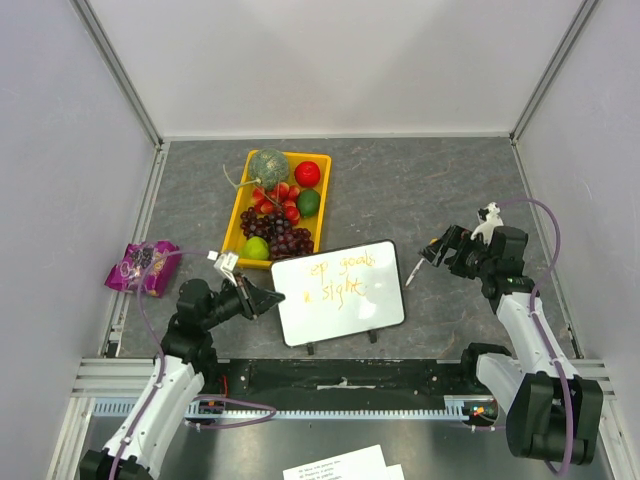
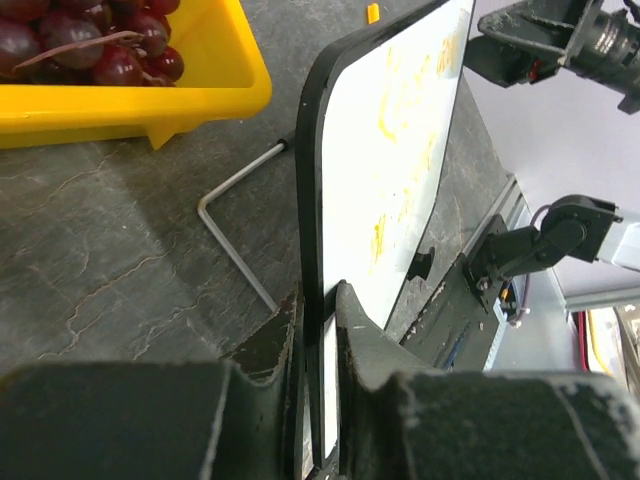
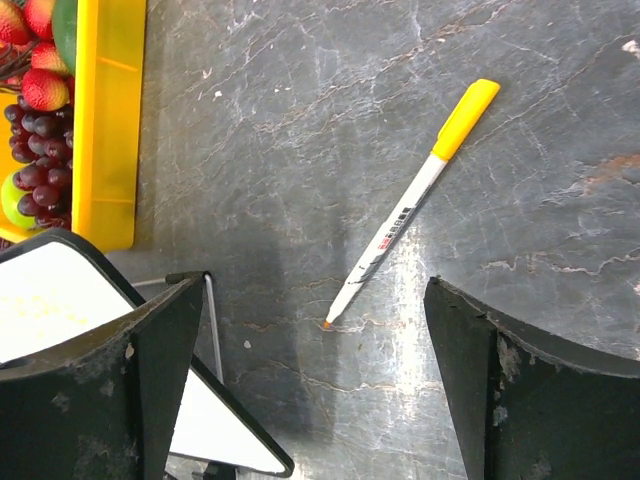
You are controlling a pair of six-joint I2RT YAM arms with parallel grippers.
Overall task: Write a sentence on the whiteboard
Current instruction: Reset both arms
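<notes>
**Whiteboard.** The whiteboard (image 1: 340, 292) stands tilted on the grey table (image 1: 420, 180), near the front edge and between the two arms. It rests on two small black feet (image 1: 372, 336). Its upper left corner lies just beside the near end of the yellow tray (image 1: 326, 180). In the left wrist view a bent metal rod (image 2: 235, 230) shows on the table behind the board.

**Sentence.** The sentence (image 1: 340, 278) is written in orange marker on the board face in two short lines. The lower line ends in "sight". The first letters of each line are faint under glare.

**Left gripper.** The left gripper (image 1: 272, 298) is clamped on the left edge of the whiteboard. The left wrist view shows one finger on each face of the dark frame.

**Right gripper.** The right gripper (image 1: 432, 252) hangs to the right of the board with its jaws wide apart and nothing between them. Under it the marker (image 3: 410, 205) lies flat on the table, touching neither finger. Its orange tip points toward the board and its yellow end points away.

**Other items.** The tray holds grapes (image 1: 280, 235), strawberries (image 1: 275, 195), a green melon (image 1: 268, 165) and other red and green fruit. A purple packet (image 1: 145, 267) lies at the left table edge. Printed paper sheets (image 1: 340, 465) lie below the arm bases.
</notes>
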